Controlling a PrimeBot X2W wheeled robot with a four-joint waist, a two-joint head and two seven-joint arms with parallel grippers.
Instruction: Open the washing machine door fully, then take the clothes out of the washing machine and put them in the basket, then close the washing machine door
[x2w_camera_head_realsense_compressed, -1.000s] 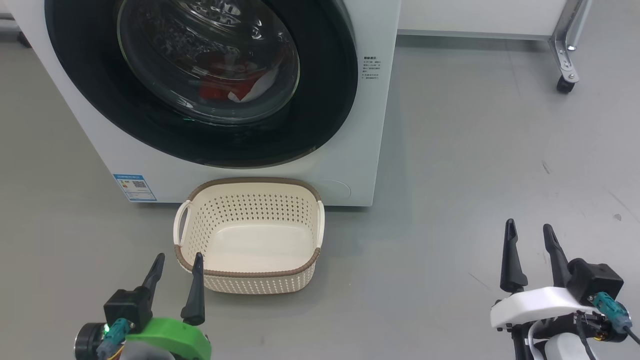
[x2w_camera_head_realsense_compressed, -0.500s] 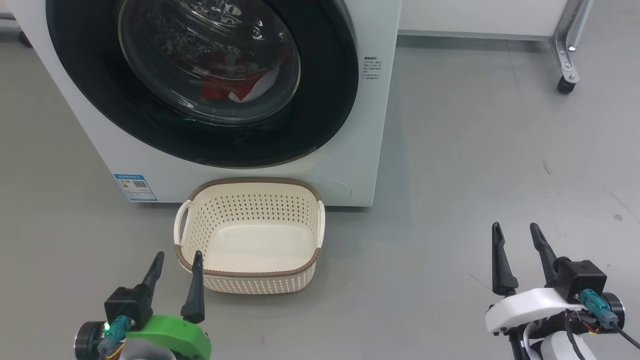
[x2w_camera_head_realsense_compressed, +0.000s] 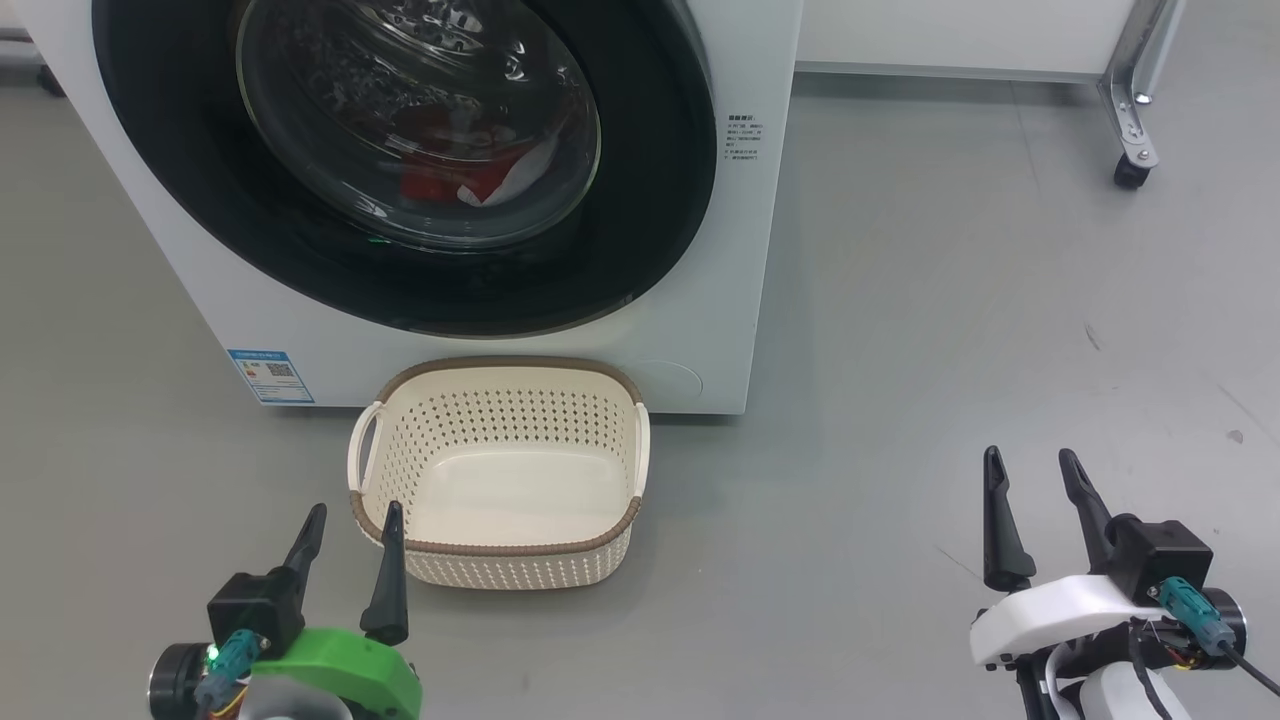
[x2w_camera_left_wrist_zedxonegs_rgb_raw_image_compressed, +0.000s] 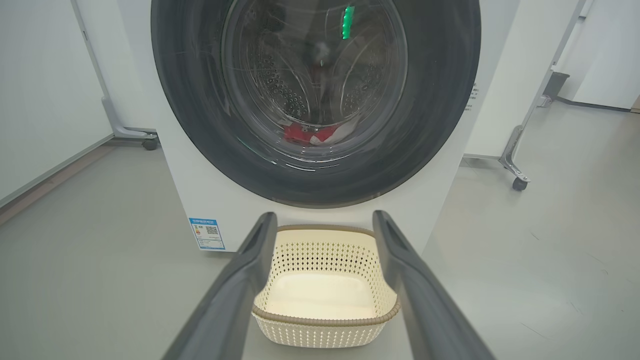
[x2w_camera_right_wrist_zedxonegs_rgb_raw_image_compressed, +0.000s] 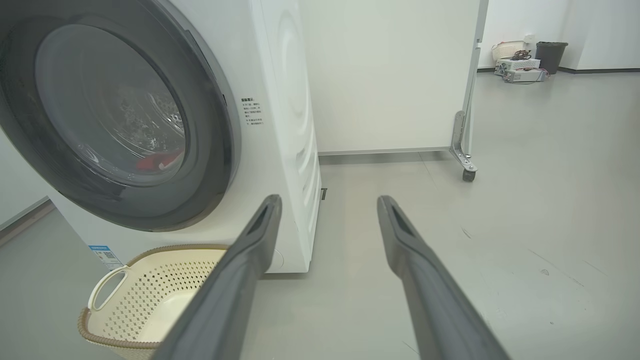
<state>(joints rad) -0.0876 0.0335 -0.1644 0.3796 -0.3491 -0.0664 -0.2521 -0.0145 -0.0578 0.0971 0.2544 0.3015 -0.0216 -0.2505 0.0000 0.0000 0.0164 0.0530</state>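
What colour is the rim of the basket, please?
Brown, woven-look, on the cream basket; clearest in the head view.

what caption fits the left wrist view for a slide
Left gripper, fingers apart, faces the empty basket below the shut washing machine door

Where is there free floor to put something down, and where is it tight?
Free: the wide floor between the washing machine, the wheeled frame and the right gripper; also the floor left of the basket. Tight: the basket stands close to the machine, with the left gripper near its corner.
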